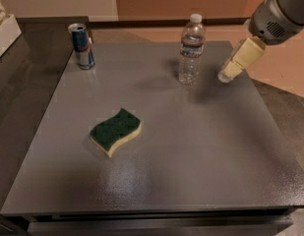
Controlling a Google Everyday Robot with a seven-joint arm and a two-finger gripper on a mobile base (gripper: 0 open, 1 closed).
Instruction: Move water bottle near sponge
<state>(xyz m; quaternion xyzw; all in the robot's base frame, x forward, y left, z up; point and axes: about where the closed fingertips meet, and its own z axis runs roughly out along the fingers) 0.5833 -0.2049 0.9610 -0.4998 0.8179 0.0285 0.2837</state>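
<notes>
In the one camera view, my hand (pixel 228 72) hangs over the far right part of the desk (pixel 205 151). It comes in from the upper right and slants down to the left, with its cream tip well above the surface. From this angle I cannot tell whether it is wide or narrow, but it holds nothing. The water bottle (pixel 191 50) stands upright near the far edge, a little right of the middle, white cap on top and its long axis straight up. It lies just to the left of my hand, near but apart, with a strip of bare desk between us. The coming move turns on that: I judge I must travel left at the height of the bottle's ribbed body and take it from its right side. The sponge (pixel 115 131) lies flat, nearer and further left, well apart from the bottle, so the carry would run toward the near left. A drink can (pixel 82 46) stands at the far left, off that path.
</notes>
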